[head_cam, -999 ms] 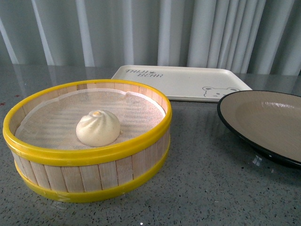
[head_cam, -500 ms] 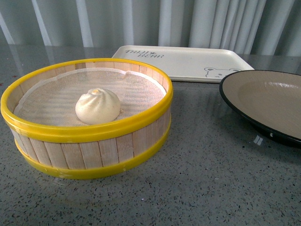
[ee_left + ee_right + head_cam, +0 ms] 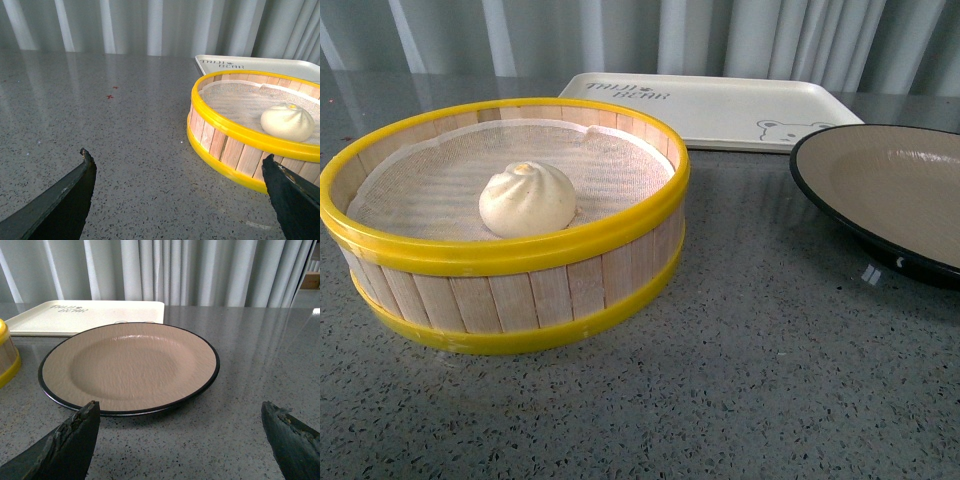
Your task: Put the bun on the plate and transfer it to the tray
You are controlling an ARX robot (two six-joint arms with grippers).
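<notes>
The grey speckled counter [image 3: 770, 390] carries every item. The yellow-rimmed wooden steamer basket [image 3: 520, 300] sits at 9 o'clock in my front view. The tray [image 3: 720, 105] lies flat at 12 o'clock, just behind the basket. The plate [image 3: 910, 190] stands at 3 o'clock, apart from the basket. The bun [image 3: 527, 200] rests pleats-up on the white cloth liner [image 3: 430, 190], near the basket's centre. My left claw [image 3: 176, 157] is spread wide, gripping nothing, with the basket at its 2 o'clock. My right claw [image 3: 180, 405] is spread wide, gripping nothing, with the plate at its 12 o'clock.
</notes>
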